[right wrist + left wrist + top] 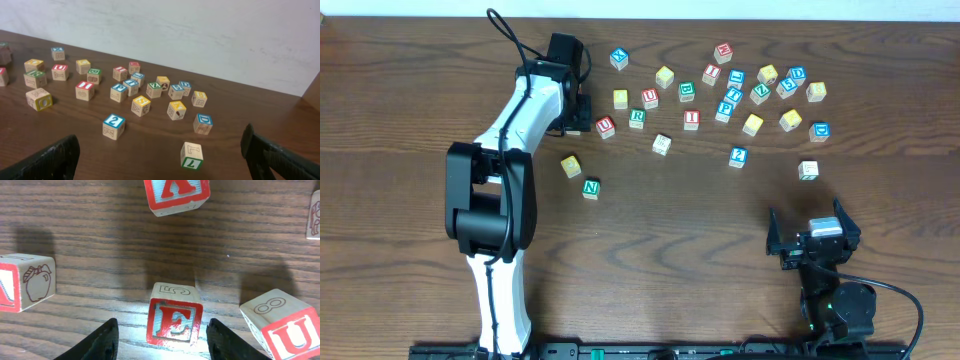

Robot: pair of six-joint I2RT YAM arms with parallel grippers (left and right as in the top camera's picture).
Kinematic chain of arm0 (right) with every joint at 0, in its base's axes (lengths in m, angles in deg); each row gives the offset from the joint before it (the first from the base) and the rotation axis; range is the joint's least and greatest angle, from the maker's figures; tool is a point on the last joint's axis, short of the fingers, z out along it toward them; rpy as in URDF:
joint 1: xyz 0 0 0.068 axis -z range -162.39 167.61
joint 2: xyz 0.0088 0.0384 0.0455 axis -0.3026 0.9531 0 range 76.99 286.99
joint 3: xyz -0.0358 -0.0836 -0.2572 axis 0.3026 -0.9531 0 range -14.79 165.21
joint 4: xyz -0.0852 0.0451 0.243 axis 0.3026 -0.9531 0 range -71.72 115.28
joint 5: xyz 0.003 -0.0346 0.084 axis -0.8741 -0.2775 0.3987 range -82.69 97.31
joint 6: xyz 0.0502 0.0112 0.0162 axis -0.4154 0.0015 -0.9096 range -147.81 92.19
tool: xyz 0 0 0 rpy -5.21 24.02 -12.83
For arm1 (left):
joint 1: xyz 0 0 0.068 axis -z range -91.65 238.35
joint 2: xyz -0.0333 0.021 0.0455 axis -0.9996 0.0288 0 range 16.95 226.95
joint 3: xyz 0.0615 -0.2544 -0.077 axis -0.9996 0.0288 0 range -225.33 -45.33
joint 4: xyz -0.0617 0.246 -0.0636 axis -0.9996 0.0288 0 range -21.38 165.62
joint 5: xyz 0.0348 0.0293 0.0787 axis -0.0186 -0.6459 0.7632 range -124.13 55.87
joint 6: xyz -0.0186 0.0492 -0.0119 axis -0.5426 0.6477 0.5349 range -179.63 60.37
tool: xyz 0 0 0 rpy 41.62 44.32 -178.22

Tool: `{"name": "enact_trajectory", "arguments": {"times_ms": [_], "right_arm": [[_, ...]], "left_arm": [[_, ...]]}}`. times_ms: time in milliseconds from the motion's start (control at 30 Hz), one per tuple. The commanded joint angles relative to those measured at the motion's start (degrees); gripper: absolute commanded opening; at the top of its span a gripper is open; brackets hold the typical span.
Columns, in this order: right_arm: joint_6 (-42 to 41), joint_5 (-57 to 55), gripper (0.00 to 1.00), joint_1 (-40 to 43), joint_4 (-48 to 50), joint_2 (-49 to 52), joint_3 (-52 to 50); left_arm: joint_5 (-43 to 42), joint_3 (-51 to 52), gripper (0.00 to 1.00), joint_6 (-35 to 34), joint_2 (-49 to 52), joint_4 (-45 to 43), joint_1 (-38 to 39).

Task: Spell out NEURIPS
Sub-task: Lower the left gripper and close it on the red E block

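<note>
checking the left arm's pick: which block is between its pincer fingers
The red E block, 5 on one side. It alone sits between the fingers of the open left pincer; the red U block and the apple block lie outside them.

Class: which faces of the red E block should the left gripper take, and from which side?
Take the E block on its two flat side faces, left and right of the letter, from above. It sits square between the fingers of the open left gripper, with bare table either side.

Dark wooden table, white wall
</note>
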Motion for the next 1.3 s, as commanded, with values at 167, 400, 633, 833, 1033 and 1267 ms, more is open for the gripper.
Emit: {"name": "enact_trajectory", "arguments": {"times_ms": [167,400,633,833,1033,1267], "right_arm": [[0.4,0.0,0.99,0.5,-0.2,-0.3,-0.1],[0.4,0.0,0.99,0.5,-0.2,-0.3,-0.1],[0.4,0.0,0.99,0.5,-0.2,-0.3,-0.1],[0.4,0.1,0.99,0.5,-0.2,-0.3,-0.1],[0.4,0.0,0.99,0.5,-0.2,-0.3,-0.1],[0.4,0.0,0.99,0.5,-0.2,-0.3,-0.1]], "left_arm": [[-0.8,-1.5,0.54,0.8,3.0,-0.2,-0.1],[-0.8,-1.5,0.54,0.8,3.0,-0.7,0.0],[-0.8,-1.5,0.54,1.4,3.0,-1.5,0.0],[-0.8,-1.5,0.50,1.7,3.0,-1.6,0.0],[-0.8,-1.6,0.49,2.0,3.0,-1.7,0.0],[-0.8,-1.6,0.37,2.0,3.0,-1.7,0.0]]}}
